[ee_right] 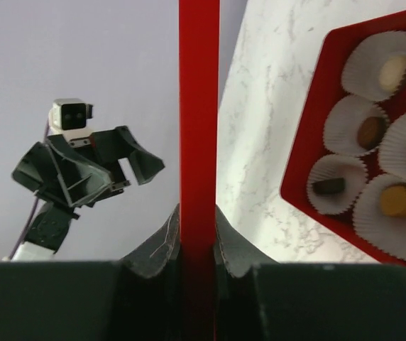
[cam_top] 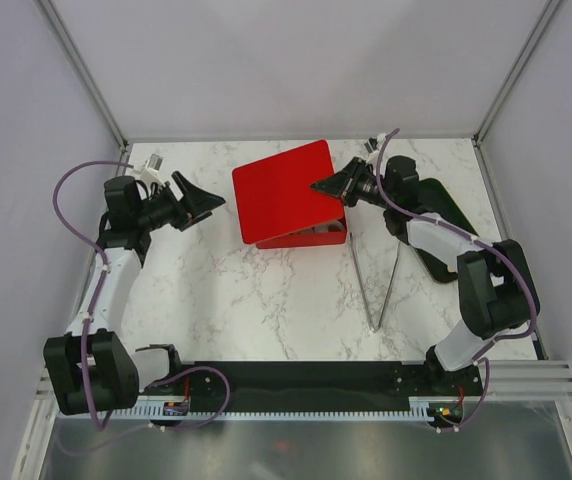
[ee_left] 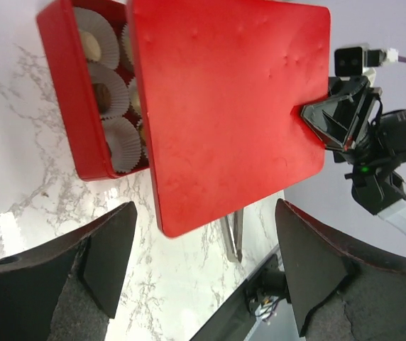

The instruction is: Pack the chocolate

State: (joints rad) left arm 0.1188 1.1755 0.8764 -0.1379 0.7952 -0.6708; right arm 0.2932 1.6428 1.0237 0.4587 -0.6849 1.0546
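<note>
A red box (cam_top: 311, 238) sits mid-table, holding white paper cups (ee_right: 363, 131) with small chocolates (ee_right: 368, 131) in dark brown, tan and cream. My right gripper (cam_top: 334, 184) is shut on the edge of the red lid (cam_top: 286, 190) and holds it tilted above the box. In the right wrist view the lid (ee_right: 199, 106) stands edge-on between the fingers. My left gripper (cam_top: 198, 200) is open and empty, left of the lid. In the left wrist view the lid (ee_left: 231, 106) covers most of the box (ee_left: 68, 106), with several cups showing at its left.
A pair of long metal tongs (cam_top: 376, 285) lies on the marble table right of centre, also showing in the left wrist view (ee_left: 233, 238). A dark tray (cam_top: 446, 230) lies at the right under my right arm. Grey walls close the back and sides.
</note>
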